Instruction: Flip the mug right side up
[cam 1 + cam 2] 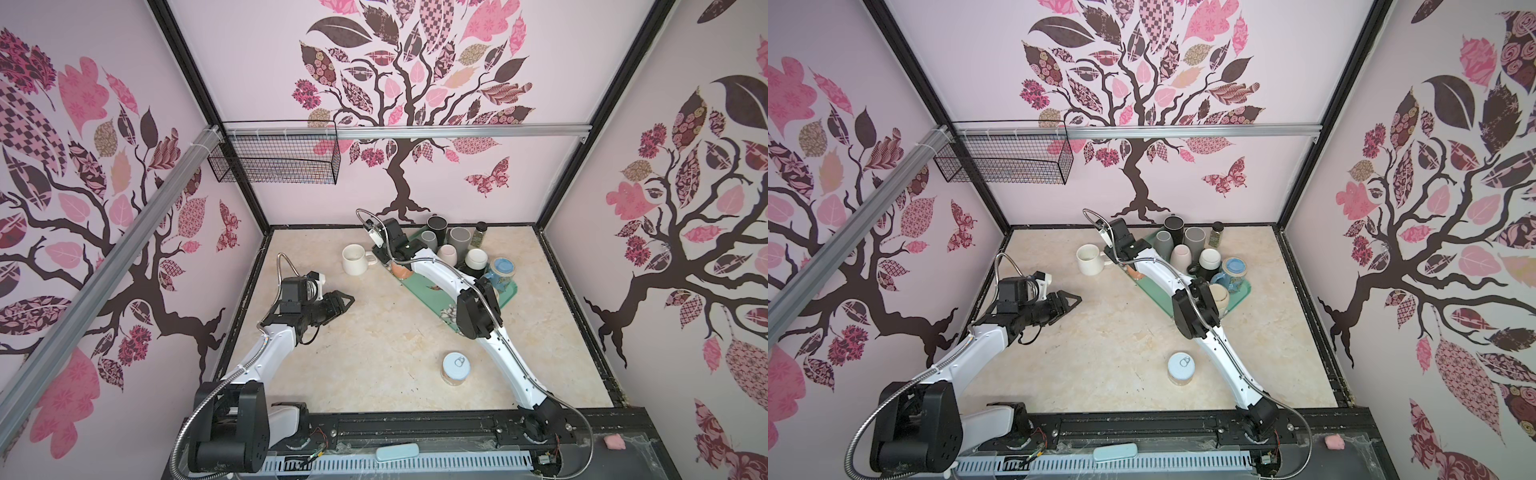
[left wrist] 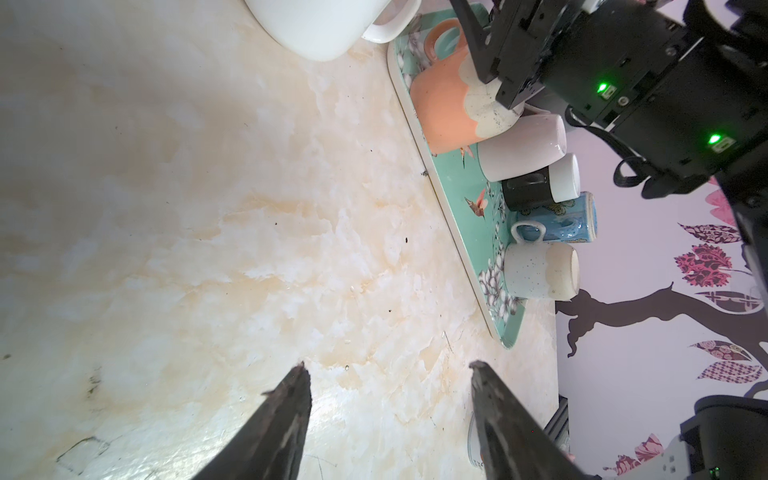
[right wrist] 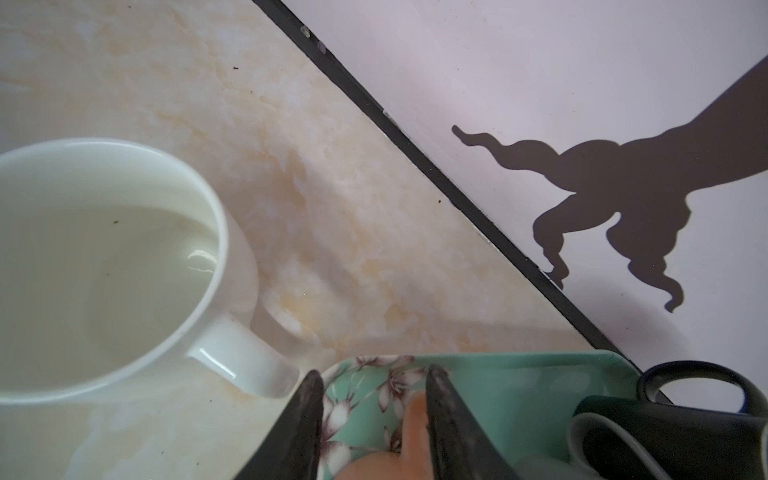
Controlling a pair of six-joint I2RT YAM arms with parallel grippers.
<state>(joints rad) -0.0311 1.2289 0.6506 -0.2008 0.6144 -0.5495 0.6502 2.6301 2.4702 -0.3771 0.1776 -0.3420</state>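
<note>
Orange mug (image 2: 444, 108) with a cream band, judged the task's mug, on the end of the green tray (image 2: 459, 187) nearest the white mug (image 3: 104, 257), which already stands mouth-up on the surface (image 1: 374, 345) just beside the tray. The orange mug leans slightly; its mouth is hidden. Right end effector (image 3: 374, 372) is over it, narrowly parted around an orange part that lies against one jaw; a firm hold cannot be confirmed. Left end effector (image 2: 389, 365) hovers wide and empty, well apart. For a clean turn: clamp squarely, lift clear of the neighbouring cups (image 1: 459, 237), rotate over bare surface, and set down flat before letting go.
</note>
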